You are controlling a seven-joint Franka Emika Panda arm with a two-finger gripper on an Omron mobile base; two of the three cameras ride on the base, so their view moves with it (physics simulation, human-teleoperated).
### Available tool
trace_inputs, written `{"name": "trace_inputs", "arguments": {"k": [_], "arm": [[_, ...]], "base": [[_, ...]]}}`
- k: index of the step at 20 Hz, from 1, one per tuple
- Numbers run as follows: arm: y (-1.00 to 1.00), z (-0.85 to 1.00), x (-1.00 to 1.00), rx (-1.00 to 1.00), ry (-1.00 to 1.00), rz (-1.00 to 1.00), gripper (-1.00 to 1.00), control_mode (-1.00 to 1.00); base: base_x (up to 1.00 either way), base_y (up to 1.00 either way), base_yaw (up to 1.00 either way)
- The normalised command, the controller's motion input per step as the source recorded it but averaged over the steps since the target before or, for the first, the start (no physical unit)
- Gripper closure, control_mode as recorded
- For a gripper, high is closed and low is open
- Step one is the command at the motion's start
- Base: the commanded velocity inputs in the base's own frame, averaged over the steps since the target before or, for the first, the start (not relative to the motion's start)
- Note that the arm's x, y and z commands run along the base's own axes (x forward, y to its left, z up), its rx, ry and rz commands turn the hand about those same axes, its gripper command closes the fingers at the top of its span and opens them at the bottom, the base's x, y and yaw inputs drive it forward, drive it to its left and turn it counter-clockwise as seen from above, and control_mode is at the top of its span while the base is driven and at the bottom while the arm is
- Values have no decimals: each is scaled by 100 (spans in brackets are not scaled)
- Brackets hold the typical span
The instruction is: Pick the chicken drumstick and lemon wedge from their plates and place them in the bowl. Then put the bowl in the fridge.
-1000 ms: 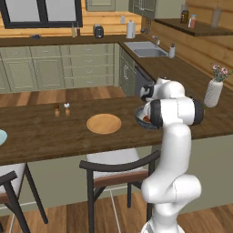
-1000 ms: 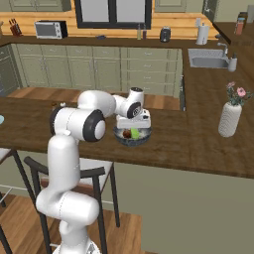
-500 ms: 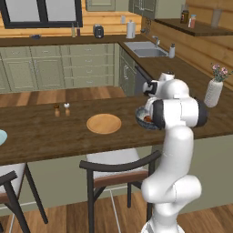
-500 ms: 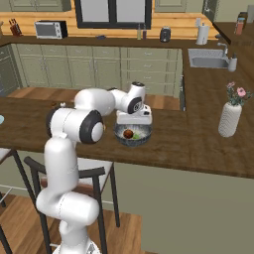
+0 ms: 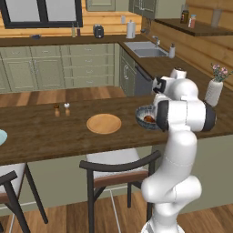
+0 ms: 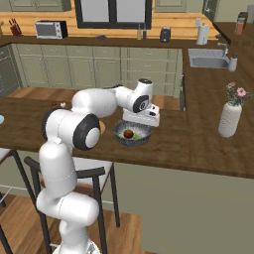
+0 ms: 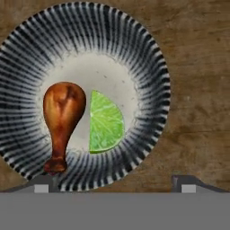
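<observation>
Inside the bowl (image 7: 148, 58), the chicken drumstick (image 7: 63, 119) is laid beside the lemon wedge (image 7: 105, 122), bone end toward the wide-open, empty claw (image 7: 112, 183).

You will find no readable text, label, brand or number in any view. The bowl (image 7: 85, 54) carries stripes only. The microwave (image 6: 48, 29) front is too small to read.
</observation>
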Motion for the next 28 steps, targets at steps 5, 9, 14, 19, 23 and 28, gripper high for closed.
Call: {"name": "trace_inputs", "arguments": {"k": [5,9,14,19,23,28], "arm": [[-17,-4,-41,8,2,-37,-100,-100],[-10,-25,0,14,4,-23,-100,-100],[0,-40,14,11,4,-8,-100,-100],[0,-32,41,6,6,0,-100,-100],[0,-31,46,0,8,0,-100,-100],[1,-38,29,0,8,-2,100,-100]], "base": [[0,0,0],[0,0,0],[0,0,0],[0,0,0],[0,0,0],[0,0,0]]}}
